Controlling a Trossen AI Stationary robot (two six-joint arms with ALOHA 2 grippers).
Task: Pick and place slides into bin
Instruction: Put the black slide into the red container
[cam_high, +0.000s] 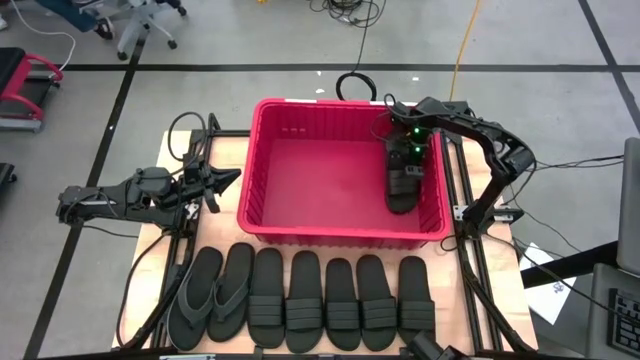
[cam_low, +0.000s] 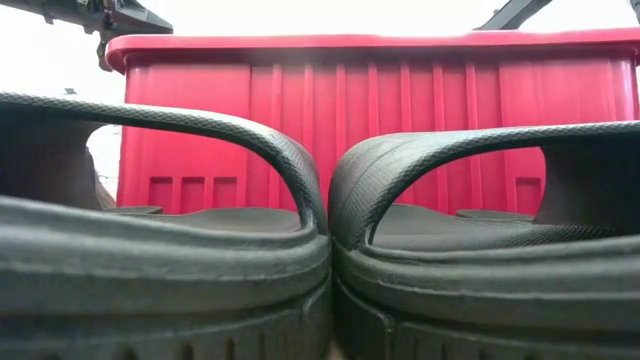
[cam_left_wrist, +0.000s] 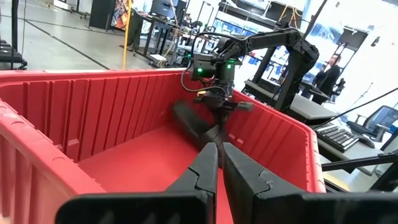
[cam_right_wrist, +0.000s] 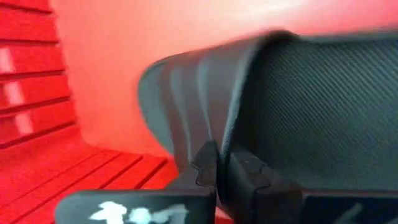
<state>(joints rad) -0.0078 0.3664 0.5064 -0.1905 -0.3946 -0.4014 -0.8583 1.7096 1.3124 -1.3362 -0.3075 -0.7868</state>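
Observation:
The red bin (cam_high: 262, 170) stands mid-table. My right gripper (cam_high: 405, 158) reaches down into its right side, shut on one black slide (cam_high: 402, 185) that lies along the right wall. The same gripper (cam_left_wrist: 219, 107) and slide (cam_left_wrist: 189, 121) show in the left wrist view. Several more slides (cam_high: 300, 295) lie side by side, soles down, on the table in front of the bin; two of them (cam_low: 200, 200) fill the low view. My left gripper (cam_high: 235, 180) waits shut, level, left of the bin. My right gripper pinches the edge of the slide's ribbed band strap (cam_right_wrist: 205, 134) between its two fingers. The fingers come from above, slanting steeply down. The slide sits tilted inside the bin; my left fingers (cam_left_wrist: 208, 168) hide its lower end.
The bin's floor (cam_high: 320, 180) is bare left of the held slide. Metal rails (cam_high: 470, 250) and cables run along both table sides. A person (cam_left_wrist: 329, 68) stands in the room beyond the table.

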